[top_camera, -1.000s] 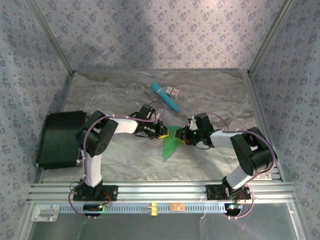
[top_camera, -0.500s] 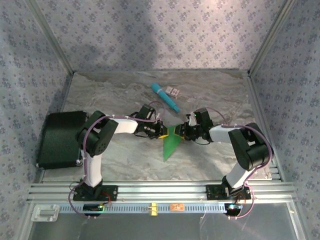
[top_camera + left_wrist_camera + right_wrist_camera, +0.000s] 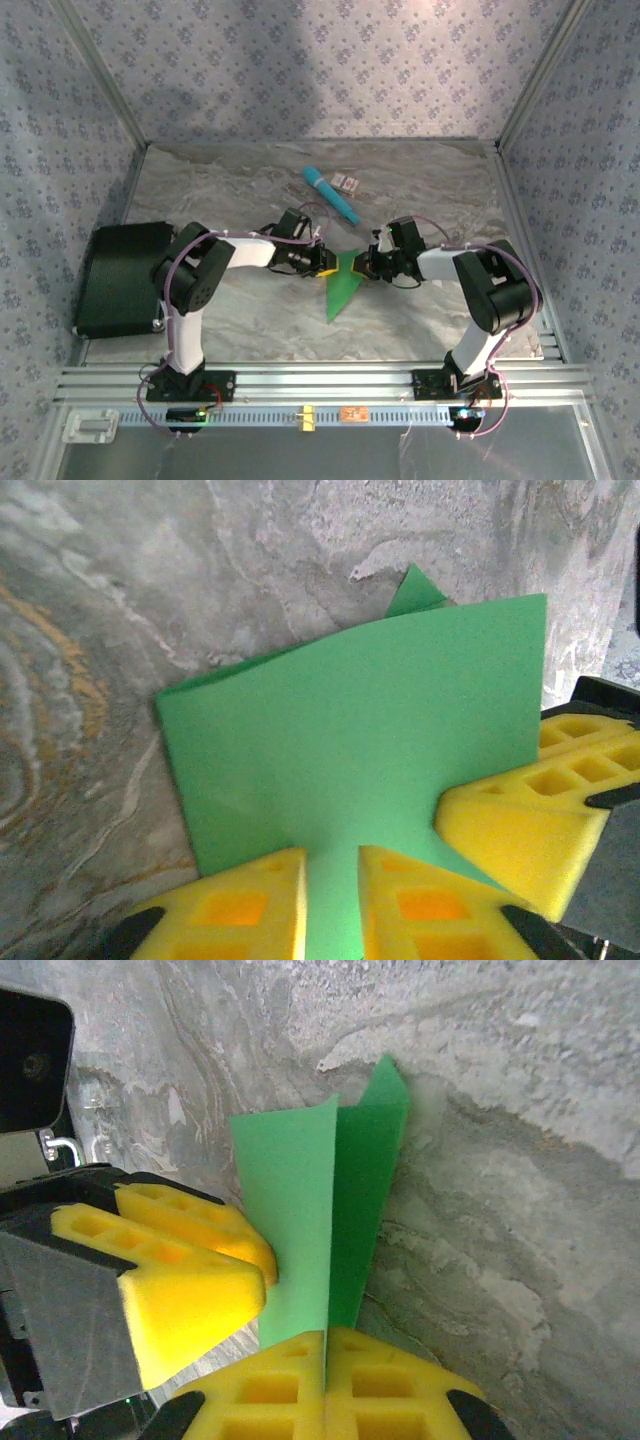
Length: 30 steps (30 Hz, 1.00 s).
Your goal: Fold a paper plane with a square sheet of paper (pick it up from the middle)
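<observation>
Teal stick point(image 3: 332, 197) just beside a small pinkish packet point(image 3: 347, 182) on marbled table point(image 3: 220, 180); black pad point(image 3: 118, 280) at left edge.

The square sheet of paper point(image 3: 342, 287) was bright green and plain, creased into a tapering, layered outline. Its wide end sat between the left claw point(image 3: 323, 268) and the right claw point(image 3: 368, 266), and its point reached away from both, toward the arm bases. One doubled edge stood upright, pinched in the right claw's closed fingers. A broad, slightly bowed flap lay just beyond the left claw's parted fingers.
</observation>
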Motion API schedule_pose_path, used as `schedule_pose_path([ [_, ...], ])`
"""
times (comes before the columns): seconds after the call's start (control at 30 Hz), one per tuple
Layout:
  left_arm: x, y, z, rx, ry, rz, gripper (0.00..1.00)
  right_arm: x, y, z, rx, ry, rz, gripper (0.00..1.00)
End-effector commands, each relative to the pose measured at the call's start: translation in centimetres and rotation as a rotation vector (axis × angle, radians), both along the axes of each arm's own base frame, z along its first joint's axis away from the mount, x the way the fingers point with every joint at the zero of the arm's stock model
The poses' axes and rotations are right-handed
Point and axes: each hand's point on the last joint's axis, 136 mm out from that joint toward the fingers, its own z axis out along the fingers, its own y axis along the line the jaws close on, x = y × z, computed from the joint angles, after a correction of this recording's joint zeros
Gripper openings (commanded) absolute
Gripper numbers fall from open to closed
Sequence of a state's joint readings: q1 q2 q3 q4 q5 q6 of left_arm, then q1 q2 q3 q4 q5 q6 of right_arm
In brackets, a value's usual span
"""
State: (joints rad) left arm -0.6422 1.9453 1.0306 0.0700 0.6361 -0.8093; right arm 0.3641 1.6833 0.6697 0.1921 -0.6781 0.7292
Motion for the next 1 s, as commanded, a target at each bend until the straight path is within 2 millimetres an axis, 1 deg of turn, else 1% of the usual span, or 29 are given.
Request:
schedule_pose_path([
  [0.0,0.3,0.6,2.4,0.014,-0.084,-0.001,0.25,0.3,-0.8,1.2,0.000,-0.021,-0.073,0.04],
  [0.07,0.0,0.7,3.3,0.027,-0.125,-0.003,0.32,0.3,-1.5,1.2,-0.006,-0.012,-0.139,0.03],
  [0.2,-1.0,1.1,4.0,0.064,-0.193,-0.014,0.35,0.0,-3.1,1.1,0.001,0.012,-0.298,0.03],
  [0.43,-3.2,1.8,4.1,0.140,-0.302,-0.065,0.37,-1.1,-4.0,0.5,0.021,0.076,-0.489,0.03],
  [0.5,-3.9,2.2,4.1,0.173,-0.342,-0.079,0.38,-1.3,-3.9,0.7,0.029,0.081,-0.523,0.04],
  [0.57,-4.5,2.6,4.0,0.206,-0.374,-0.097,0.40,-1.5,-3.2,1.3,0.040,0.074,-0.513,0.04],
  [0.67,-5.2,2.8,4.1,0.220,-0.402,-0.117,0.40,-1.8,-2.6,2.0,0.021,0.051,-0.459,0.14],
  [0.77,-5.3,3.0,4.1,0.222,-0.406,-0.109,0.39,-2.0,-2.2,2.5,0.021,0.018,-0.400,0.23],
  [0.9,-5.5,2.7,4.1,0.211,-0.404,-0.126,0.38,-2.0,-2.1,3.0,0.013,-0.008,-0.331,0.23],
  [0.97,-5.7,2.4,4.2,0.207,-0.419,-0.142,0.39,-1.9,-2.2,3.0,0.007,-0.012,-0.314,0.20],
])
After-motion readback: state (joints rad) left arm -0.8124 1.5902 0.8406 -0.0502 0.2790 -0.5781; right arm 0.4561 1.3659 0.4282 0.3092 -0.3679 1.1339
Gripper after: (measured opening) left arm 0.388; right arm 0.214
